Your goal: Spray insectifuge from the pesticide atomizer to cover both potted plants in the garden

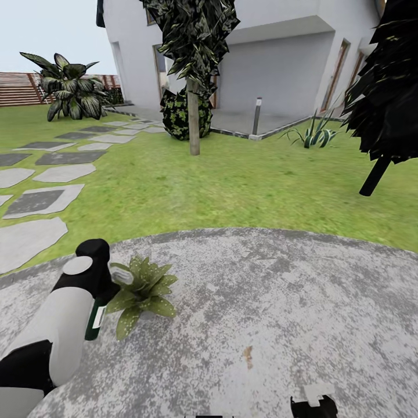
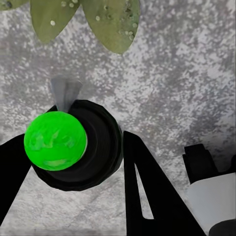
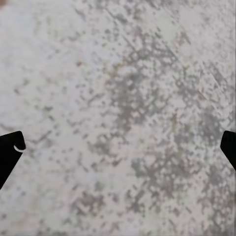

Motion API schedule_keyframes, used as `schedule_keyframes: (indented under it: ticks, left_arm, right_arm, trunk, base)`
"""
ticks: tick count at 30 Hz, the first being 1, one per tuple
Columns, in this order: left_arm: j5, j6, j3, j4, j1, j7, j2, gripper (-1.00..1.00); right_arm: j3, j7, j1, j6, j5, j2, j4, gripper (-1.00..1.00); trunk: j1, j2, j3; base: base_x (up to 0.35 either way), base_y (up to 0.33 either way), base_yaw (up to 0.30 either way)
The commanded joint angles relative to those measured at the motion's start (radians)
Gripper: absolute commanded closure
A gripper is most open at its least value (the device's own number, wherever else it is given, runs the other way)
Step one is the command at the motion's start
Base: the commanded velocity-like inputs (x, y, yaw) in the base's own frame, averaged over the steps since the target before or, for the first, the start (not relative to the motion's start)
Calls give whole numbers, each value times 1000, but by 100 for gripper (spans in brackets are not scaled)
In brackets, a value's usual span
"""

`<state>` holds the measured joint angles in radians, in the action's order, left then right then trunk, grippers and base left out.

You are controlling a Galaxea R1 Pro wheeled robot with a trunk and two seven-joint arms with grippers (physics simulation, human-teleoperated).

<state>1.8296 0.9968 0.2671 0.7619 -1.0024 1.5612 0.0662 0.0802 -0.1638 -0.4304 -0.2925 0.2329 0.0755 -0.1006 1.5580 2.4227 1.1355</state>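
Gripped low at the near left of the head view, the pesticide atomizer (image 1: 94, 318) hangs in the left claw (image 1: 98, 284), dark-green body and white label showing beneath the black wrist. From the left wrist camera the bottle (image 2: 73, 145) is seen from above, its black cap marked by a bright green disc, with the two black fingers (image 2: 147, 187) pinching it from either side. A pale, faint cone ahead of the cap may be spray, though that is hard to tell.

Just right of the bottle sits one potted plant (image 1: 142, 290), a low rosette of speckled leaves on the round grey paving (image 1: 278, 302); its pot is hidden under the foliage. Leaf tips (image 2: 105, 22) lie close ahead of the nozzle.

To do this step well, the nozzle likely needs to point squarely at the rosette's centre and sweep slowly across every leaf, far side included, with the bottle kept upright and clear of the leaves.

At the near edge, the right claw (image 1: 313, 405) hovers spread over bare paving (image 3: 118, 118), holding nothing.

Beyond lie the lawn (image 1: 232, 180), stepping stones (image 1: 40, 200), a slim tree trunk (image 1: 194, 116), a grey bollard lamp (image 1: 256, 116) and the house (image 1: 278, 64).
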Motion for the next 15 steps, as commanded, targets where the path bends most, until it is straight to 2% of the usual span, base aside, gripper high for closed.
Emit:
schedule_keyframes:
  ticks: [1,5,9,11,15]
  left_arm:
    - [10,11,2,0,2,10,-2,100]
    - [6,12,8,-7,6,10,-7,100]
    - [1,12,13,-6,7,10,-8,100]
    - [-1,12,13,-6,7,10,-9,100]
    - [-1,11,12,-11,7,10,-11,100]
  right_arm:
    - [8,-2,-1,-4,11,1,2,-100]
    - [7,-2,-1,-4,11,4,2,-100]
    - [7,-2,-1,-4,11,3,1,-100]
    - [8,-4,-1,-4,10,0,0,-100]
    - [9,-5,-1,-4,9,-2,-1,-100]
  trunk:
    - [0,0,1]
    - [0,0,1]
    - [0,0,1]
    - [0,0,1]
    - [0,0,1]
  base:
    - [0,0,0]
    - [45,0,0]
    - [247,10,0]
    - [233,122,0]
    - [44,234,-26]
